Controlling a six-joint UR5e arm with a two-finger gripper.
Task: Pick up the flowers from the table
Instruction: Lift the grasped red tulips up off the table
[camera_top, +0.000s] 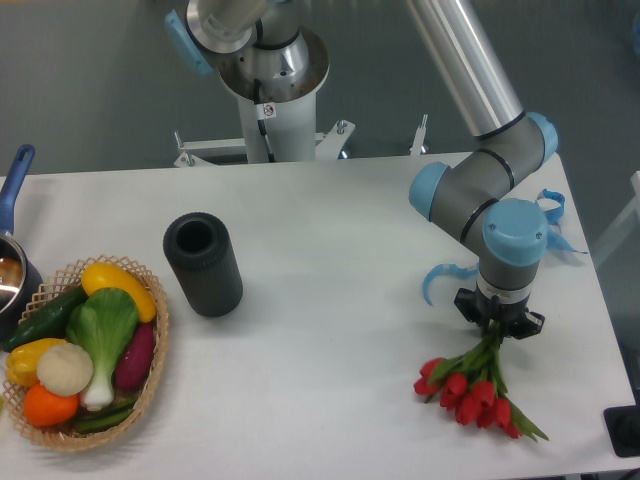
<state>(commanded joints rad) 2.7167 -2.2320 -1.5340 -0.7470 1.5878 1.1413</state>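
The flowers (472, 392), a small bunch of red tulips with green stems and leaves, are at the front right of the white table (330, 330), with the red heads pointing toward the front edge. My gripper (497, 328) points straight down over the stem ends. The stems converge and disappear under its black body, so it appears shut on them. The black body hides the fingertips. I cannot tell whether the heads rest on the table or hang just above it.
A black cylinder (203, 264) stands left of centre. A wicker basket (155, 372) of colourful vegetables sits at the front left, with a pot (12, 268) behind it. Curved light-blue plastic pieces (441, 275) are beside the wrist. A dark object (626, 430) sits at the right front corner.
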